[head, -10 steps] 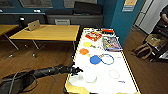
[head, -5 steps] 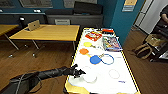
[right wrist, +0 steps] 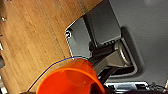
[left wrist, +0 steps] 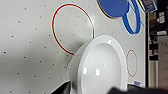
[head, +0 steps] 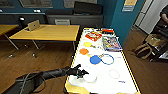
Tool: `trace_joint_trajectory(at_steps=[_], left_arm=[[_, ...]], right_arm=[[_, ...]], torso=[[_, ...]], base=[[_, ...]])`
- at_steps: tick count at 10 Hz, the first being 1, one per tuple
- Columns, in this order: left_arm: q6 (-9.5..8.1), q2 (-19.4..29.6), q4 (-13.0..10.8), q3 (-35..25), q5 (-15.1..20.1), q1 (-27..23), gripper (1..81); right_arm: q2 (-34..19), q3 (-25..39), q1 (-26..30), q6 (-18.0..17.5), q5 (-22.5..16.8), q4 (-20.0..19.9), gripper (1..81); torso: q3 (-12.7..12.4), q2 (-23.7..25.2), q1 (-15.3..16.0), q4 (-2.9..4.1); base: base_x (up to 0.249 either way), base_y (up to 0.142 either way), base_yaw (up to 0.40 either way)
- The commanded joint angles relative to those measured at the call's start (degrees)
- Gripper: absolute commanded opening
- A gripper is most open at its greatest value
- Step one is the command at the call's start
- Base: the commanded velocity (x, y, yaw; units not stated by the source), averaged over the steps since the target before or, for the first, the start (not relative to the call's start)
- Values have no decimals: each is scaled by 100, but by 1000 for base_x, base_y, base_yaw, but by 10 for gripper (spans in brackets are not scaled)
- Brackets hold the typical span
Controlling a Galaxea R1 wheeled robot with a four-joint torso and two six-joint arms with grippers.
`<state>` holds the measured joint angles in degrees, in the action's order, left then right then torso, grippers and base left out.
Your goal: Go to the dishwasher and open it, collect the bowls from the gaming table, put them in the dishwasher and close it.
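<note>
The gaming table [head: 120, 72] has a plain white top with a yellow rim and runs away from me at centre right. At its near end sits a white bowl [head: 89, 77] [left wrist: 100, 67]. My left gripper [head: 80, 73] comes in from the left and is right at this bowl's edge; dark fingertips [left wrist: 62, 88] show on either side of the bowl, apart, so it looks open. Farther up the table lie a blue bowl [head: 95, 59] [left wrist: 113, 7], an orange bowl [head: 84, 51] and a yellow one [head: 87, 44]. In the right wrist view a translucent orange bowl [right wrist: 71, 77] hangs over the wood floor, close against my right gripper.
Thin rings lie on the white top: blue [head: 107, 59], red [left wrist: 73, 28], pale [head: 114, 74]. Boxes and books [head: 111, 43] crowd the table's far end. A yellow wooden table [head: 47, 32] stands to the left. Bags [head: 143, 51] and a person [head: 163, 17] are on the right.
My left arm has stretched farther right along the table's near end, bringing the gripper up to the white bowl. The bowls and rings have not moved.
</note>
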<state>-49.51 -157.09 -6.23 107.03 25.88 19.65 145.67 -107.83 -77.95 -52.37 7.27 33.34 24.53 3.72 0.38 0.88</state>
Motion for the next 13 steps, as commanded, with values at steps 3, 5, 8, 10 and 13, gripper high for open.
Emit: trace_joint_trajectory(at_steps=[3, 5, 8, 10, 13], left_arm=[[2, -191, -132, 299, 128, -502, 811], [11, -271, -282, 502, 128, -308, 811], [20, -289, -370, 512, 128, -124, 811], [73, -263, -387, 503, 119, 26, 10], [81, 54, -590, -174, 119, -166, 10]], right_arm=[[-105, 105, 143, -1, -208, 129, 10], [-105, 96, 160, -1, -208, 129, 10], [-70, 35, 160, -1, -208, 129, 10], [35, -158, 169, -10, -199, 129, 10], [88, -203, 196, -10, -208, 129, 10]], torso=[[0, 0, 0, 0], [0, 0, 0, 0], [0, 0, 0, 0], [0, 0, 0, 0], [0, 0, 0, 0]], base=[[0, 0, 0], [0, 0, 0], [0, 0, 0], [0, 0, 0], [0, 0, 0]])
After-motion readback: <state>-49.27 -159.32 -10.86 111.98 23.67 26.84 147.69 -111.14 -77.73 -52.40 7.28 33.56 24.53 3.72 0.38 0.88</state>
